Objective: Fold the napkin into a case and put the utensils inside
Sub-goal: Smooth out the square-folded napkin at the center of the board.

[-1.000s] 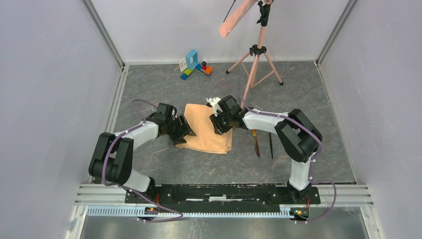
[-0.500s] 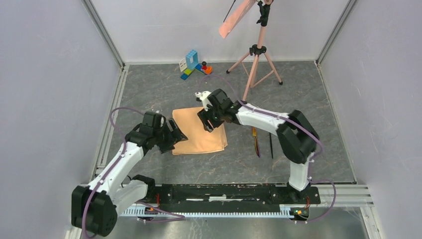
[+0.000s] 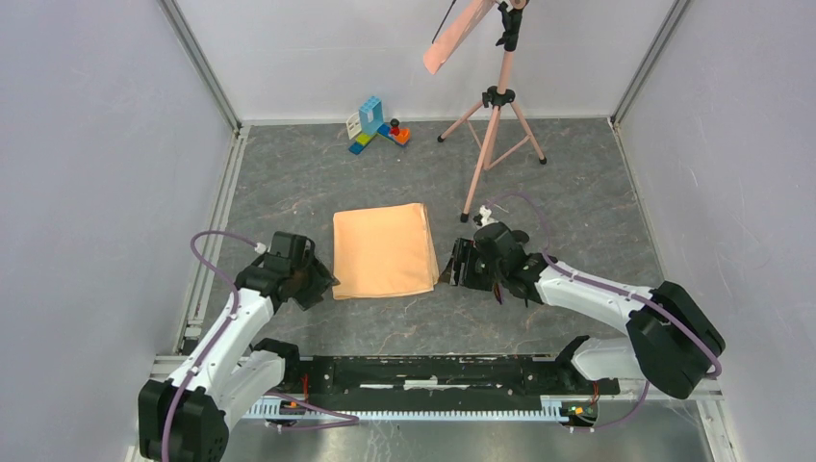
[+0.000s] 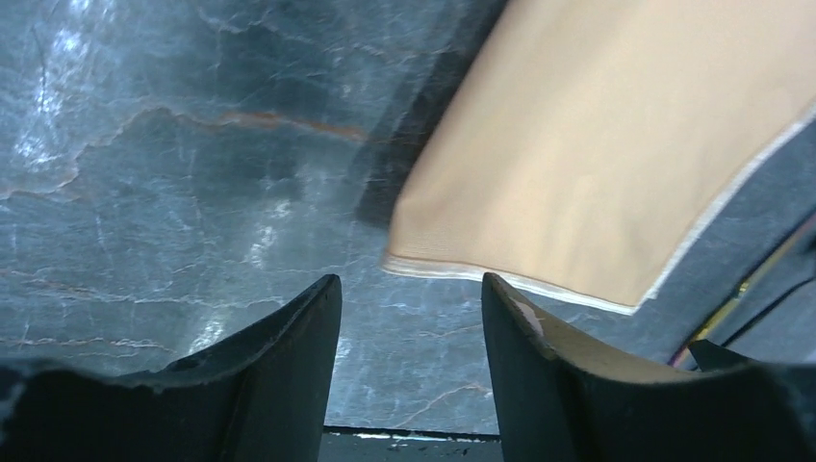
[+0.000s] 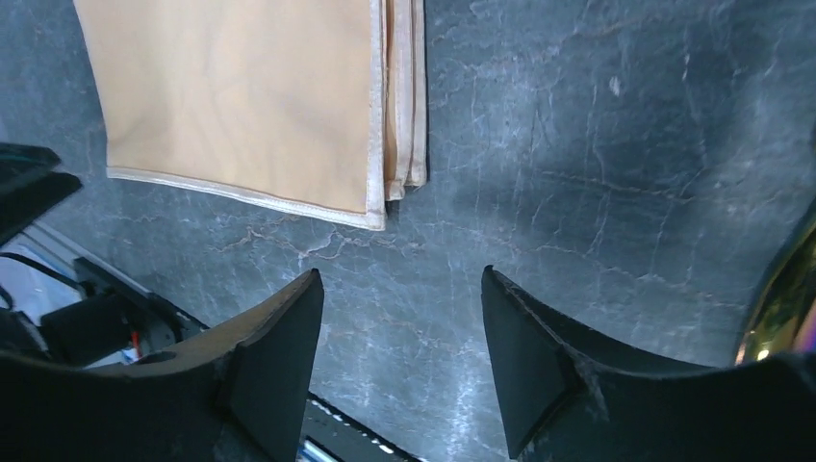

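Both arms have backed off the napkin — it's flat mid-table, folded, roughly square. Left gripper and right gripper flank its near corners, fingers spread, empty — the right one faces the layered edge.

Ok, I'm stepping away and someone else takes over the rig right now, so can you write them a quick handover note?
Left pincer: open, empty, low beside the napkin's near-left corner.
Right pincer: open, empty, just right of the napkin.
Napkin: lying flat, folded into a layered square, not yet a narrow case.
Utensils: right of the napkin, mostly hidden under the right arm; only their ends show.
Done: the first folds.
Left: fold the napkin down into a case, then slide both utensils inside.
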`<state>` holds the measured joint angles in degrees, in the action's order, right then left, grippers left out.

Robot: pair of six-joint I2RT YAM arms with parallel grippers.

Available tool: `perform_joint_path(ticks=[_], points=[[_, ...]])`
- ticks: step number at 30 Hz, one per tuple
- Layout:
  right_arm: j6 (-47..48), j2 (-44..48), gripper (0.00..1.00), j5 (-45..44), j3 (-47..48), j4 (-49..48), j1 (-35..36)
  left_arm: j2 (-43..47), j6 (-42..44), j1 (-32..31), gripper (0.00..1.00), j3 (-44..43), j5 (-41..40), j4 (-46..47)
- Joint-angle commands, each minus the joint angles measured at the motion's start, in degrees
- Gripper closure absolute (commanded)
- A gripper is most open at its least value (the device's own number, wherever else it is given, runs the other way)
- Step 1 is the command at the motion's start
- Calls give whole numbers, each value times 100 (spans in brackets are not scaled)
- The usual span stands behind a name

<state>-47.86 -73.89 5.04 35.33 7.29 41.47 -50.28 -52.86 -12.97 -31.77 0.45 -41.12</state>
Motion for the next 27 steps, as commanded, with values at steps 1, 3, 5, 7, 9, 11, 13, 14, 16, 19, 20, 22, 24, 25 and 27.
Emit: perform_joint_path(ticks=[1, 3, 5, 7, 9, 11, 13, 14, 16, 19, 20, 22, 24, 25, 27], points=[[-999, -27, 34, 71, -217, -664, 10, -50, -441, 23, 39, 228, -185, -43], [-1228, 20, 35, 67, -515, -1094, 10, -14, -528, 23, 43, 406, -125, 177], [-1388, -48, 37, 105, -676, -1392, 11, -13, -620, 24, 47, 599, 39, 554], [-1452, -211, 40, 199, -691, -1557, 39, -72, -721, 25, 52, 731, 223, 830], [-1485, -369, 42, 263, -669, -1678, 92, -158, -728, 23, 56, 791, 289, 984], [-1564, -512, 42, 302, -692, -1854, 161, -215, -715, 23, 57, 851, 290, 1091], [-1750, -600, 45, 288, -763, -1991, 251, -253, -684, 29, 57, 881, 271, 1140], [-1846, -643, 47, 270, -797, -2039, 313, -259, -674, 30, 57, 898, 268, 1155], [-2027, -716, 49, 165, -817, -1994, 430, -250, -664, 26, 57, 950, 267, 1195], [-2209, -801, 49, -75, -812, -1915, 569, -212, -656, 24, 59, 1005, 228, 1230], [-2226, -836, 49, -160, -780, -1865, 580, -209, -640, 31, 60, 1014, 218, 1239], [-2211, -884, 49, -348, -696, -1706, 590, -179, -608, 32, 62, 1019, 201, 1247], [-2198, -947, 49, -449, -629, -1622, 590, -160, -581, 26, 63, 1028, 166, 1258], [-2166, -997, 50, -454, -588, -1613, 598, -159, -561, 27, 64, 1024, 168, 1264], [-2016, -1130, 51, -468, -410, -1435, 612, -164, -533, 32, 66, 1041, 161, 1295]])
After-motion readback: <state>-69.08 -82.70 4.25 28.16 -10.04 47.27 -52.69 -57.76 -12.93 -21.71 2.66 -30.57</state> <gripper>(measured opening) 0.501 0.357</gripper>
